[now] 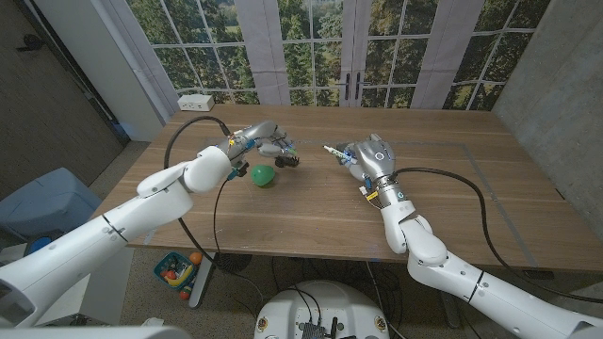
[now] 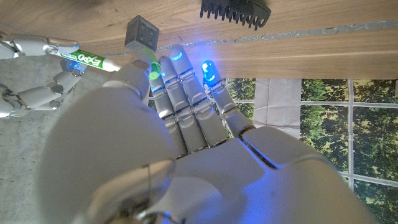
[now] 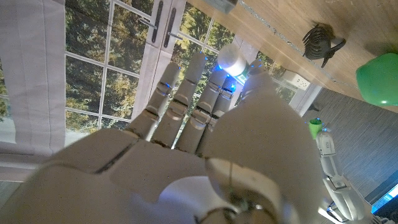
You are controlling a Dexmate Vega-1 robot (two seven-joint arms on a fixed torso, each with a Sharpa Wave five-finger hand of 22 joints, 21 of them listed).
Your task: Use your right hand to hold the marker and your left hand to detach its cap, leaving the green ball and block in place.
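Note:
My right hand [image 1: 369, 155] grips a white marker with a green EXPO label [image 2: 93, 62], its tip [image 1: 331, 150] pointing toward my left hand. My left hand [image 1: 267, 139] is a short way off and pinches the green cap [image 3: 315, 127] between thumb and fingers; the cap [image 2: 149, 65] is off the marker, partly hidden by the thumb. The green ball [image 1: 263, 175] lies on the table just in front of the left hand, also seen as the ball [image 3: 379, 78]. A small grey block [image 2: 142, 34] sits on the wood beyond the left fingertips.
A black claw clip [image 1: 287, 158] lies beside the left hand. A white power strip [image 1: 196, 100] sits at the table's far left corner. Black cables [image 1: 452, 174] trail from both wrists over the table [image 1: 443, 132]. A bin of toys [image 1: 179, 268] stands on the floor.

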